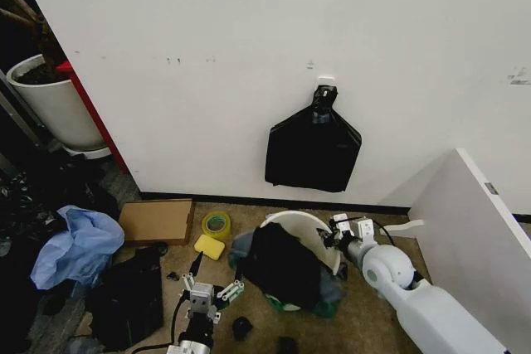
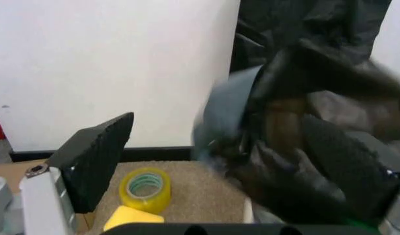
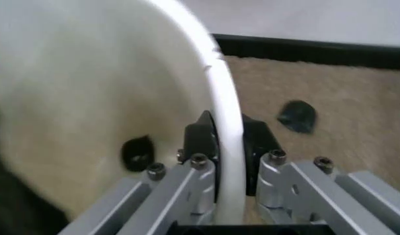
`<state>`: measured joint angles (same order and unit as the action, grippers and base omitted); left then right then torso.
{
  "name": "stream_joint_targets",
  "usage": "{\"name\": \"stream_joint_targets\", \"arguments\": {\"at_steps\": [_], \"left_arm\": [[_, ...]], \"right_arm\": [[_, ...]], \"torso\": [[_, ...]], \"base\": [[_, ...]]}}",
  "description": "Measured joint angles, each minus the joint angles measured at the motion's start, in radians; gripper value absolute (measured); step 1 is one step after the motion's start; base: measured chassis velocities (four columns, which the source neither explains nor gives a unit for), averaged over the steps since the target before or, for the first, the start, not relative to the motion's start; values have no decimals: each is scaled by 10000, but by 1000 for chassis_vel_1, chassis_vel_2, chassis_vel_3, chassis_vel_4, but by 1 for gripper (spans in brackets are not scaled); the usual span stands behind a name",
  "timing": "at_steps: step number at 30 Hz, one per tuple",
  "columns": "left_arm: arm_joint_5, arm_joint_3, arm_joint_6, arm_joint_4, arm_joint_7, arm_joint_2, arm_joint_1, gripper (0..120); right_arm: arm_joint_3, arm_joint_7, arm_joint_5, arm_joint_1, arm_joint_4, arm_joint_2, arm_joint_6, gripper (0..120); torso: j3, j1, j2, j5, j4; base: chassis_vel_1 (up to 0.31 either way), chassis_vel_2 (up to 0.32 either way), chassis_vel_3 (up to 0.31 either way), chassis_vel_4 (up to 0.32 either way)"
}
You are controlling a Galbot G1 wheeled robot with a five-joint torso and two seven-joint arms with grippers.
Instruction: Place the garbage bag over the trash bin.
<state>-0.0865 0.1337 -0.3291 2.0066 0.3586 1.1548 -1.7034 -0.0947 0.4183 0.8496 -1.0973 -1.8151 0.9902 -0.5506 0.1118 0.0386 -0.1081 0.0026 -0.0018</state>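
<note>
- Head view: trash bin (image 1: 309, 227) tipped on the carpet (image 1: 365, 312) below the wall, mouth facing up and toward the wall, garbage bag (image 1: 284, 267) draped over its near side and only partly round the rim.
- Right gripper (image 1: 338, 234) at the bin's right rim; on the right wrist view (image 3: 227, 147), clamped on the white rim, one finger inside, one outside.
- Left gripper (image 1: 207, 284) raised above the carpet just beside the bag, jaws spread, holding nothing; one dark pad (image 2: 96, 159) seen from the left wrist, with yellow tape roll (image 2: 145, 188) beyond.
- Best done by keeping the rim pinned steady, catching a loose bag edge with the free jaws, then stretching it over the uncovered rim without tearing the thin film.
</note>
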Motion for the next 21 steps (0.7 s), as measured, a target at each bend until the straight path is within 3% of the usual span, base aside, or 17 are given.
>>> {"name": "stream_joint_targets", "arguments": {"at_steps": [6, 11, 16, 21], "left_arm": [[-192, -118, 67, -120, 3, -37, 296, 100], [-278, -173, 73, -215, 3, -37, 487, 100], [-324, -230, 91, -232, 3, -7, 607, 100], [-429, -155, 96, -123, 0, -108, 606, 100]], "right_arm": [[-271, 3532, 1964, -1628, -2074, 287, 1426, 3], [-416, 4744, 2291, -2498, -2694, 659, 2519, 3], [-678, 5135, 2208, -2892, -2582, 1341, 3561, 3], [-774, 4672, 1809, -3141, -2084, 1944, 4216, 3]], "torso": [[-1, -1, 0, -3, -2], [-1, -1, 0, -2, -4], [-1, -1, 0, -3, -1], [-1, -1, 0, 0, -2]], "base": [[0, 0, 0, 0], [0, 0, 0, 0], [0, 0, 0, 0], [0, 0, 0, 0]]}}
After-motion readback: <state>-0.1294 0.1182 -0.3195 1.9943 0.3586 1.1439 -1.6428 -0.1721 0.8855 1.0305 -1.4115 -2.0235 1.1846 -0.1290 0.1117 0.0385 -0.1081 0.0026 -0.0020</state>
